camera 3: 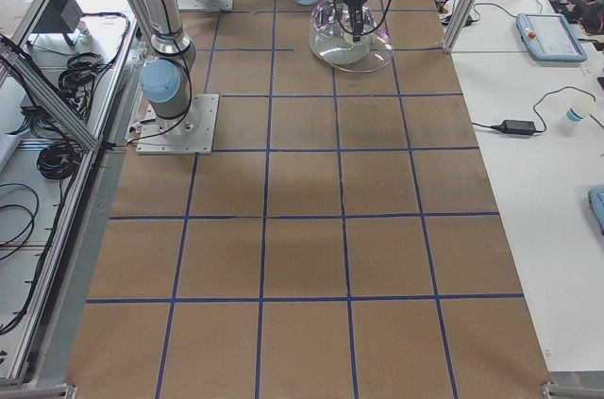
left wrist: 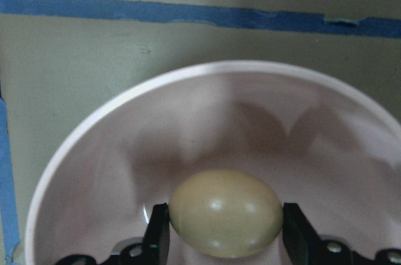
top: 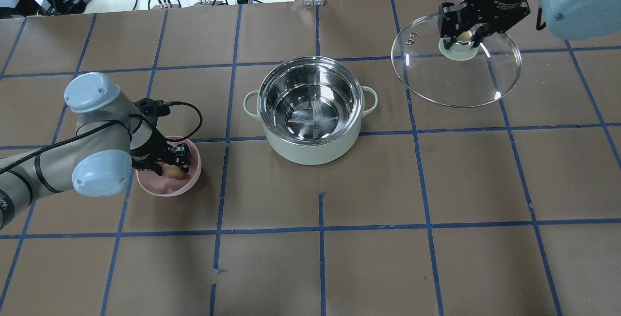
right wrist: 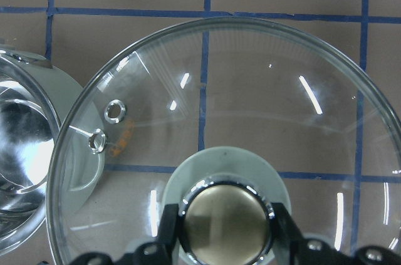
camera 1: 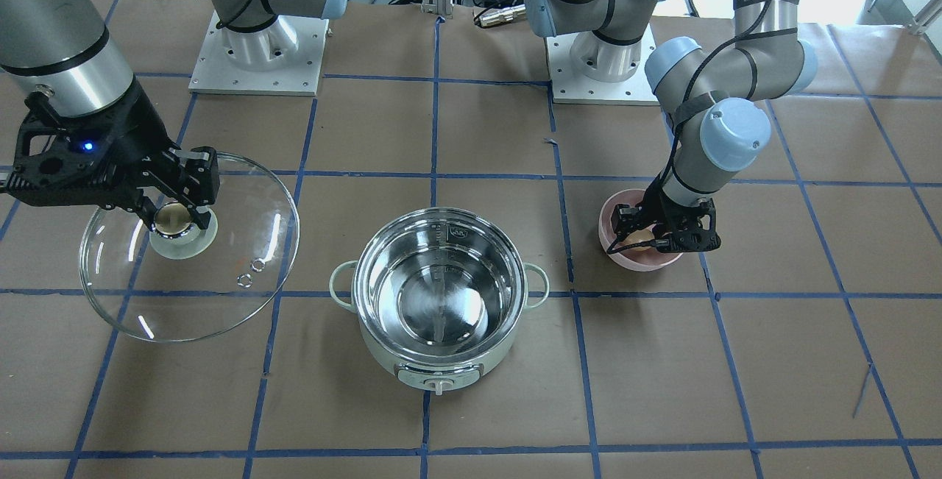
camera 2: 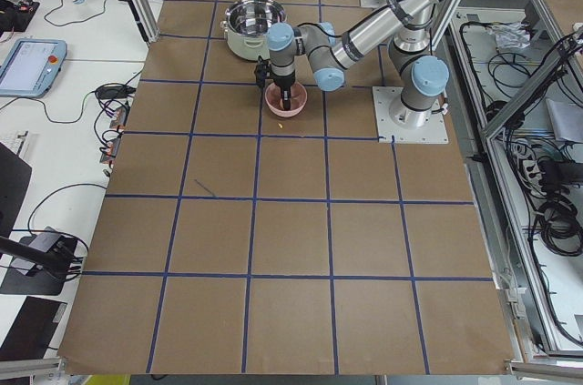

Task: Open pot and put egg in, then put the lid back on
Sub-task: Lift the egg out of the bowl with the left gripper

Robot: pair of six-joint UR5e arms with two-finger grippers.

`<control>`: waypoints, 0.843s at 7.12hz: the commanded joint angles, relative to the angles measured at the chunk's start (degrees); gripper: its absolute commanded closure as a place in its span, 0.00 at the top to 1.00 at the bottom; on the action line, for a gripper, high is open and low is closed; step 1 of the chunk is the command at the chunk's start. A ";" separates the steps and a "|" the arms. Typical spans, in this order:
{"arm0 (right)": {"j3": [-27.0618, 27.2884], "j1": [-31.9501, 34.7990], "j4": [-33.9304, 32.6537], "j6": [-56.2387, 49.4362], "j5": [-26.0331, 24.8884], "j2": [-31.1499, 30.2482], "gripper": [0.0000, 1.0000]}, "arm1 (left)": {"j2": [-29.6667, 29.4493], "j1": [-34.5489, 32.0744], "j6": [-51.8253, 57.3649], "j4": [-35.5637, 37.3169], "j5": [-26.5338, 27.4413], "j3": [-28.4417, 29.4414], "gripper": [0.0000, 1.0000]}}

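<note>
The left gripper (top: 173, 166), clamped on the egg (left wrist: 224, 212) inside the pink bowl (left wrist: 94, 146) at the open pot's (top: 310, 148) 8 o'clock seen from overhead, should lift gently straight up, while the right gripper (top: 463, 35) clamps the lid (top: 456, 80) at 2 o'clock.

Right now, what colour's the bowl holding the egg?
Pale pink; the bowl shows best in the left wrist view.

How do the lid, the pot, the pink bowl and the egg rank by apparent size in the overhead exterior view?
1. the lid and the pot: about alike. The glass disc looks slightly wider than the pot's body, but it may be nearer the camera.
2. the pink bowl
3. the egg
</note>
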 commanded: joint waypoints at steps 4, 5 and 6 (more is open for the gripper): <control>0.21 0.00 -0.21 -0.04 0.00 -0.10 0.40 | 6.88 -5.67 -5.84 -25.40 -0.07 19.14 0.15; 0.21 0.00 -0.21 -0.04 0.00 -0.10 0.40 | 5.92 -10.04 -9.09 -25.69 -0.51 22.85 0.15; 0.21 0.00 -0.30 -0.04 0.00 -0.10 0.40 | 3.91 -14.70 -11.99 -24.83 -0.60 25.59 0.15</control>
